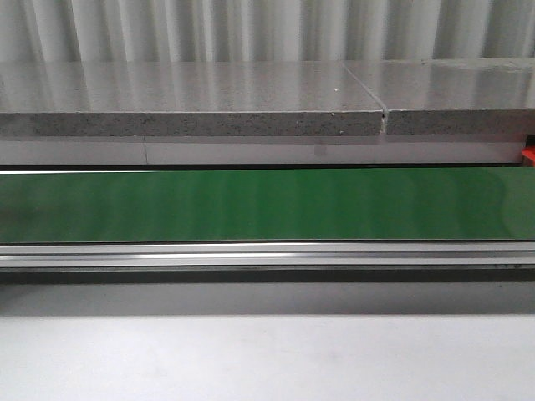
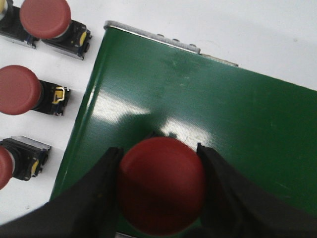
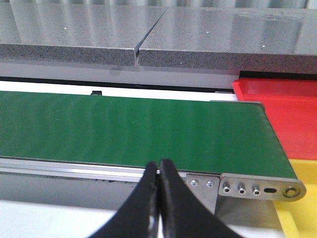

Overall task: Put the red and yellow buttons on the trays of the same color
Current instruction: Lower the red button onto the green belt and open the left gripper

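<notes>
Item 1, red button (image 2: 161,184): I have it held between my left fingers (image 2: 101,191), one dark finger pressed to each side of its round cap, above the near end of the green belt (image 2: 198,114). Whether it rests on the belt or hangs just over it I cannot tell.

Item 2, three more red buttons, beyond the left fingers and off the belt's edge, lying on the white bench (image 2: 277,34): one (image 2: 45,20) farthest out, one (image 2: 22,90) in the middle, one (image 2: 15,161) partly cut off by the picture's edge. All lie apart from each other, none held.

Item 3, my right fingers (image 3: 159,198): pressed tip to tip with nothing between them, hanging just before the belt's metal end plate (image 3: 257,187).

Item 4, red tray (image 3: 282,106): past the right fingers, beside the belt's end; the part shown holds no button. Yellow tray (image 3: 297,203): just beside it, nearer the fingers, only a corner visible, also bare there.

Item 5, front view: a bare stretch of belt, no buttons, neither arm.

Progress, my judgement: early. No button shows on either tray; one red is in hand, three red wait, and no loose yellow button is visible.
</notes>
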### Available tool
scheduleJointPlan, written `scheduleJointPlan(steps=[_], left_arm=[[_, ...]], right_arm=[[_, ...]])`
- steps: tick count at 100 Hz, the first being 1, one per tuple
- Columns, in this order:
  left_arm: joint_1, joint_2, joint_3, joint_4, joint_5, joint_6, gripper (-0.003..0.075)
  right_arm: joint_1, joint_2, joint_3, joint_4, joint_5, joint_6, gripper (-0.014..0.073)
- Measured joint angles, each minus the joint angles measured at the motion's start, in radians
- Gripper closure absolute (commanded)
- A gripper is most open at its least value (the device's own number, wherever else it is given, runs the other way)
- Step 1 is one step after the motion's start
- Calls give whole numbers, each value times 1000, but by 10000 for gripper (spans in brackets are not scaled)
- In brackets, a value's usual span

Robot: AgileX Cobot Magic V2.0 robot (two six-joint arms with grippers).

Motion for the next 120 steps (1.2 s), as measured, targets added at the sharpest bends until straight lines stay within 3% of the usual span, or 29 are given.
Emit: scheduleJointPlan(steps=[47,61,78,85,120], left_arm=[[0,42,7,-4,5,23,725],[-1,42,7,-8,5,36,582],[-1,42,7,-12,5,64,277],[-1,42,5,-14,13,70,197],[-1,-32,-35,-38,-5,103,170]], right_arm=[[0,0,0,0,0,0,685],[0,0,0,0,0,0,685],[0,0,0,0,0,0,685],[0,0,0,0,0,0,685],[0,0,0,0,0,0,685]])
